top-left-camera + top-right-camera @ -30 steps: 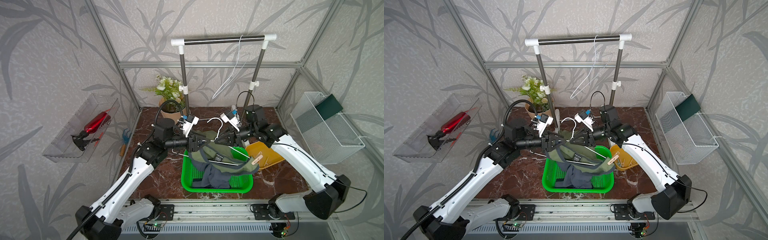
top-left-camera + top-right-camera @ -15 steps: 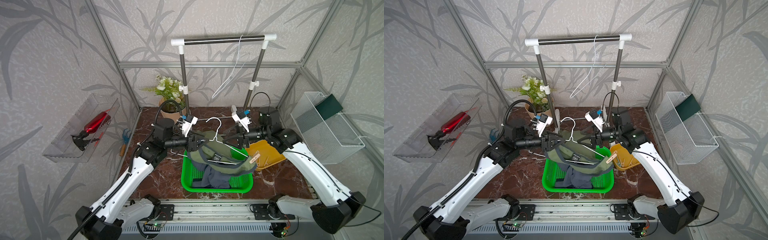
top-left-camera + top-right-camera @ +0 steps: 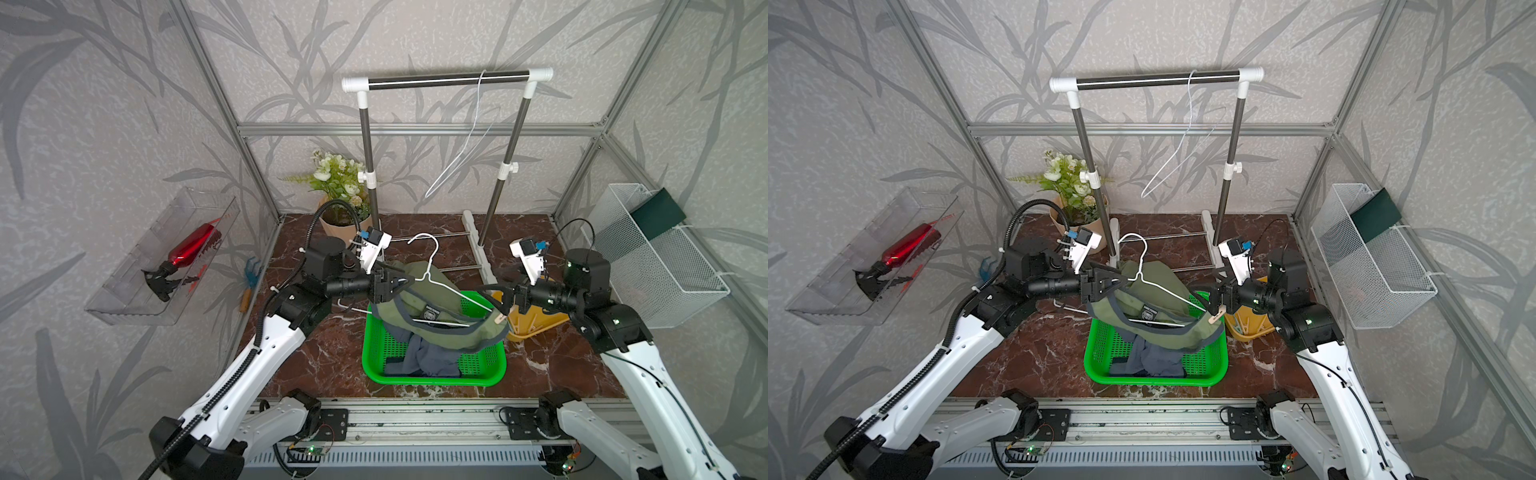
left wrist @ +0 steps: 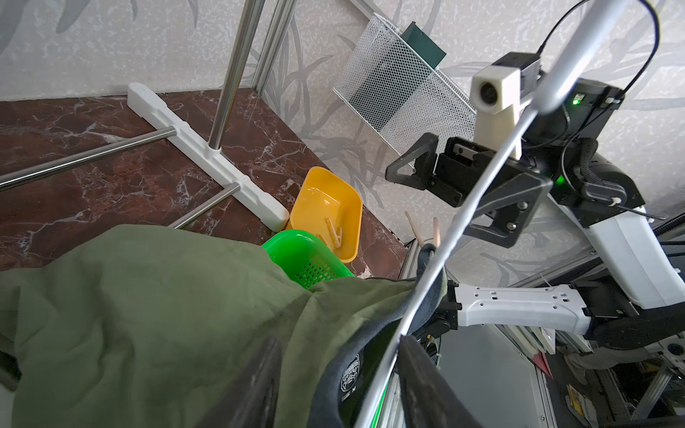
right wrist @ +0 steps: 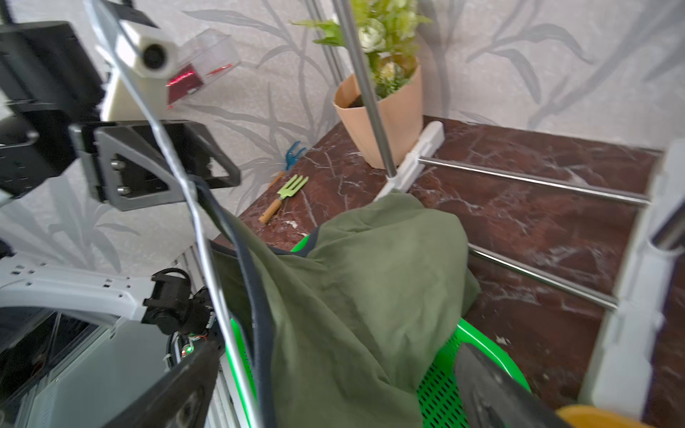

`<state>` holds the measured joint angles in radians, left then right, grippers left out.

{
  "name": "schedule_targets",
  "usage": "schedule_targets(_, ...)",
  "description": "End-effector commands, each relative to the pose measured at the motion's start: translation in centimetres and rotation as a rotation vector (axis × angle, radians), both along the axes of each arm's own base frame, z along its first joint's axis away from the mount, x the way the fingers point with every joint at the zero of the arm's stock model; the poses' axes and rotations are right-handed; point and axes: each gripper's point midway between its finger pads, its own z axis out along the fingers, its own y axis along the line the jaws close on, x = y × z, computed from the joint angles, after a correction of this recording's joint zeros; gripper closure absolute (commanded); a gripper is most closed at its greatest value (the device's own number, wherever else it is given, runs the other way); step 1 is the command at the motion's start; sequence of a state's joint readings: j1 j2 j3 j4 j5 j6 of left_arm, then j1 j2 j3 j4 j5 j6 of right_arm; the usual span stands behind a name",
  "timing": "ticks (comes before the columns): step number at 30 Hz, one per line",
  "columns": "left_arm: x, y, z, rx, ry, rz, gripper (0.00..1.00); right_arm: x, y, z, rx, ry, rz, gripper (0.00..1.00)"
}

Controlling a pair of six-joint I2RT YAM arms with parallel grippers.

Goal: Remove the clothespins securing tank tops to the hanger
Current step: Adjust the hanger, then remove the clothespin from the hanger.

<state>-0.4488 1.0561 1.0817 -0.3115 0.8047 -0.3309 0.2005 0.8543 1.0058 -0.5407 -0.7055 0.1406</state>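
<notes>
While the left claw (image 3: 401, 283) is clenched on the white hanger's left arm near its neck, pinching the wire and a trimmed strap together above the far left corner of the green basket (image 3: 432, 380), the right claw (image 3: 492, 298) stands released, its jaws spread wide above the basket's far right corner and gripping nothing. The olive tank top (image 3: 440, 328) drapes over the hanger, which slants across the basket's far half, and its cloth sags toward the basket's inside. A clothespin (image 3: 500, 319) is clipped to the hanger's right end, over the basket's right rim. Its two prongs stick out just beside the open right claw and, as far as the wrist view lets me judge, do not touch it. A grey-blue garment (image 3: 428, 359), likely the other tank top, lies bunched inside the basket beneath the olive one. A second clothespin (image 4: 335, 235) lies in the yellow tub (image 3: 536, 326), which sits on the marble bench (image 3: 332, 361) just beside the basket's right side.
</notes>
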Motion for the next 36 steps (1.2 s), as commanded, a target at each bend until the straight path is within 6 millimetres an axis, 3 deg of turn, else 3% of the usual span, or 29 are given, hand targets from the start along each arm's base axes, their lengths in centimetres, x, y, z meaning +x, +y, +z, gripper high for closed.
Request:
schedule_targets(1,-0.7,0.4,1.6,-0.022,-0.055,-0.012,1.00,1.4,-2.9,-0.8,0.046,0.041,-0.211,0.02)
schedule_targets(4,-0.8,0.5,1.7,-0.023,-0.056,-0.013,1.00,1.7,-4.8,-1.6,0.094,0.081,-0.310,0.03)
schedule_targets(7,-0.8,0.5,1.7,-0.027,-0.054,-0.016,1.00,1.8,-5.5,-1.7,0.180,0.119,-0.333,0.03)
schedule_targets(13,-0.8,0.5,1.8,-0.028,-0.056,-0.016,1.00,1.8,-4.4,-1.7,0.392,0.177,-0.252,0.03)
schedule_targets(21,-0.6,0.8,1.6,-0.021,-0.055,-0.008,1.00,-0.1,-2.8,-0.6,0.567,0.201,-0.115,0.04)
schedule_targets(36,0.0,1.3,1.9,-0.024,-0.060,0.025,1.00,-3.0,-1.8,-0.4,0.604,0.233,-0.009,0.19)
